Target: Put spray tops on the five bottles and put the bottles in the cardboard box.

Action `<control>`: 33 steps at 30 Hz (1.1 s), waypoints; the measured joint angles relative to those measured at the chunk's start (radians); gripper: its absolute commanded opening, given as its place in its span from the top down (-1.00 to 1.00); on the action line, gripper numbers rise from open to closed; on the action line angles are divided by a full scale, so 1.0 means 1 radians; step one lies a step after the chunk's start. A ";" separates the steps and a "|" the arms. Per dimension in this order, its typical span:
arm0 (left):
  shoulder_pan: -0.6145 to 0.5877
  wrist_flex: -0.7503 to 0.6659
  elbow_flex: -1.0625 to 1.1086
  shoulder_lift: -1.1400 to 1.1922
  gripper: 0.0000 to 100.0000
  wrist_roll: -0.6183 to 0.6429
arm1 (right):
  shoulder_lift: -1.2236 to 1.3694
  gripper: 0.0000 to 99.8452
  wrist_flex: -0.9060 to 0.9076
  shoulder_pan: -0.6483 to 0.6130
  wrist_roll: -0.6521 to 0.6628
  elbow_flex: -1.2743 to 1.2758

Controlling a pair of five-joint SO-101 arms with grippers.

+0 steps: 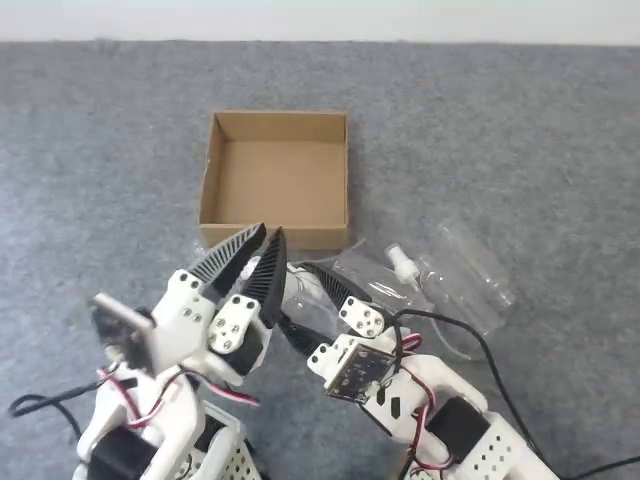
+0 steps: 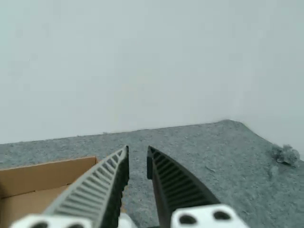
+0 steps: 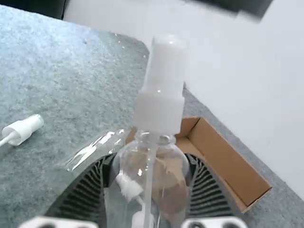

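high view: cardboard box point(image 1: 278, 120) open-topped and empty on grey carpet point(image 1: 100, 150), with clear bottles point(image 1: 470, 270) lying near its front corner. left wrist view: a box corner, carpet and white wall point(image 2: 142, 57); left gripper point(image 2: 137, 154) slightly parted, holding nothing. right wrist view: box behind and a loose spray top point(image 3: 21, 129) on the carpet; right gripper point(image 3: 149, 164) clenched on a bottle point(image 3: 161, 175) wearing a white spray cap point(image 3: 161, 85).

Matt cardboard box point(image 1: 322, 238), glossy clear plastic bottle point(image 3: 161, 166), rough cloth tabletop point(image 1: 520, 130).
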 measured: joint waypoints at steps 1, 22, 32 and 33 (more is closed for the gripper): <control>-0.021 0.000 -0.012 0.000 0.88 0.000 | 0.000 0.99 0.009 0.000 0.000 0.000; -0.488 0.000 0.043 0.000 0.89 -0.002 | 0.000 0.99 0.037 0.170 -0.178 0.000; -0.677 0.000 0.236 0.000 0.89 0.003 | 0.000 0.99 0.037 0.184 -0.187 0.000; -0.672 0.000 0.245 0.000 0.89 -0.003 | 0.000 0.99 0.037 0.184 -0.189 0.000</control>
